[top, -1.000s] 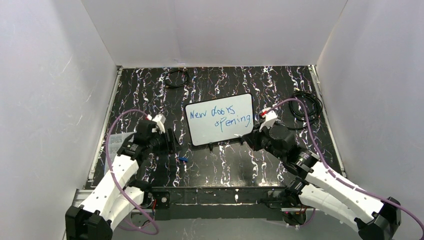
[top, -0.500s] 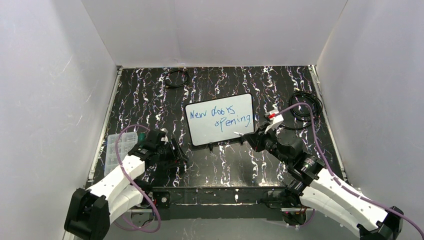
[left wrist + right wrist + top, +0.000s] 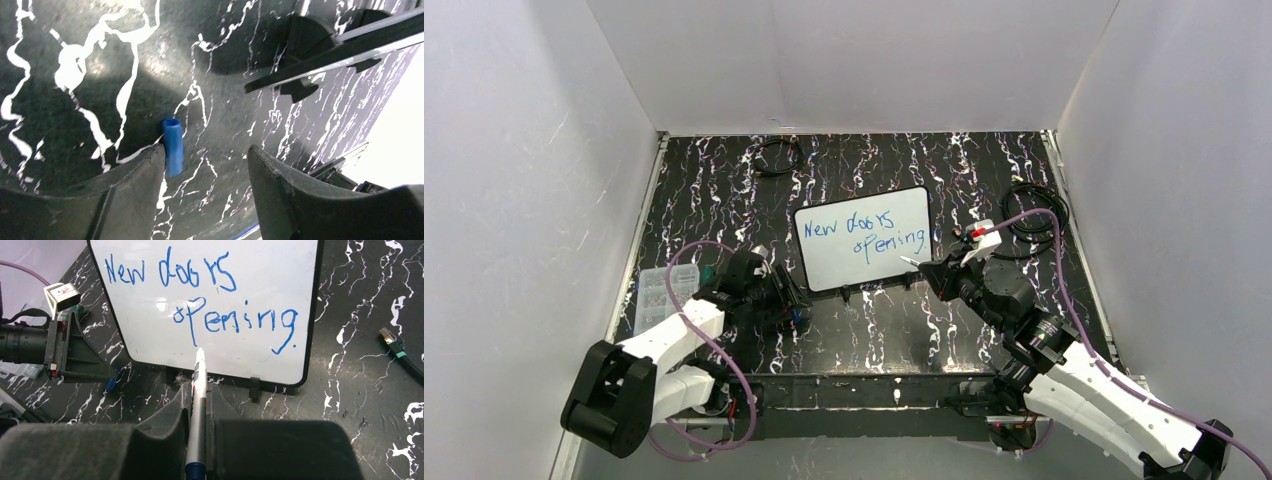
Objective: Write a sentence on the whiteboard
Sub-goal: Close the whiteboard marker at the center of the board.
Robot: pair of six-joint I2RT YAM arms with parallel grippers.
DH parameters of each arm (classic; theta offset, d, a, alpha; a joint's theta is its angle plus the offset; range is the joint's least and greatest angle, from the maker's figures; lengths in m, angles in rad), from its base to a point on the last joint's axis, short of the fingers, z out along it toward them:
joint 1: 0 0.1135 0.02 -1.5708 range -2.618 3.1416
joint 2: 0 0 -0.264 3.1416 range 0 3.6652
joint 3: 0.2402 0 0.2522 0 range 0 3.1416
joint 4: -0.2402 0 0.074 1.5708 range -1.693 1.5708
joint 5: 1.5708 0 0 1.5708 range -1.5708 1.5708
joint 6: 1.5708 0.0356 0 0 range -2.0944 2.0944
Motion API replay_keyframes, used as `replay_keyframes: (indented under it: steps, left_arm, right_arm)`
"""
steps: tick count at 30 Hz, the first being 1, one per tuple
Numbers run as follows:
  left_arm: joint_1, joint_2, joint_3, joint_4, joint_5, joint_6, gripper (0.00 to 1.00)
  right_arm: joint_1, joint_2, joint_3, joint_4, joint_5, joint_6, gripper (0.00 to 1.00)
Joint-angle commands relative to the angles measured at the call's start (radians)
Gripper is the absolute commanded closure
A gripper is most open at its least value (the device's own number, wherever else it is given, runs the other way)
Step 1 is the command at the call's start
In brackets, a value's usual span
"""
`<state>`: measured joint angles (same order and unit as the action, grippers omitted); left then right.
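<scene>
Whiteboard (image 3: pixel 864 238) stands on the table (image 3: pixel 724 190), mid-scene and a bit toward the far side, slightly skewed. The clips (image 3: pixel 254 388) are on its lower long edge. Sentence (image 3: pixel 200 295) is in blue, two lines: "New doors" on top, "opening." below and shifted right.

Right hand (image 3: pixel 199 389) is clenched on a marker (image 3: pixel 199 371), barrel pinched between the pads, white tip pointing far, blue end back toward the wrist. The tip sits in front of the blank strip at the board's lower edge, just below the tail of the "p". Can't tell if it touches the surface.

Left hand (image 3: pixel 205 170) is released, jaws apart, low over the table just left of the board's lower-left corner. A blue cap (image 3: pixel 172 146) lies on the table between the fingers, right at the tip of the one on the left of the wrist view. Contact can't be confirmed. The other finger is apart from it.

Also on the table:
- clear plastic box (image 3: pixel 656 292) at the left edge
- thin cable coil (image 3: pixel 776 157) at the far side
- larger coil (image 3: pixel 1036 212) right of the board
- a plug (image 3: pixel 392 342) on the table right of the board
</scene>
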<state>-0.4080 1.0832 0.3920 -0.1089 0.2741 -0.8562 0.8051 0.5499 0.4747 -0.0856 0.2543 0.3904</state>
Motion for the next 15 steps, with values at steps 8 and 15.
replay_keyframes:
  steps: [8,15]
  left_arm:
    - [-0.004,0.060,0.056,-0.037,-0.127,0.151,0.46]
    - [-0.047,0.090,0.143,-0.214,-0.174,0.300,0.56]
  right_arm:
    - [-0.003,-0.006,-0.019,0.046,0.030,0.026,0.99]
    - [-0.003,-0.012,-0.036,0.063,0.028,0.028,0.99]
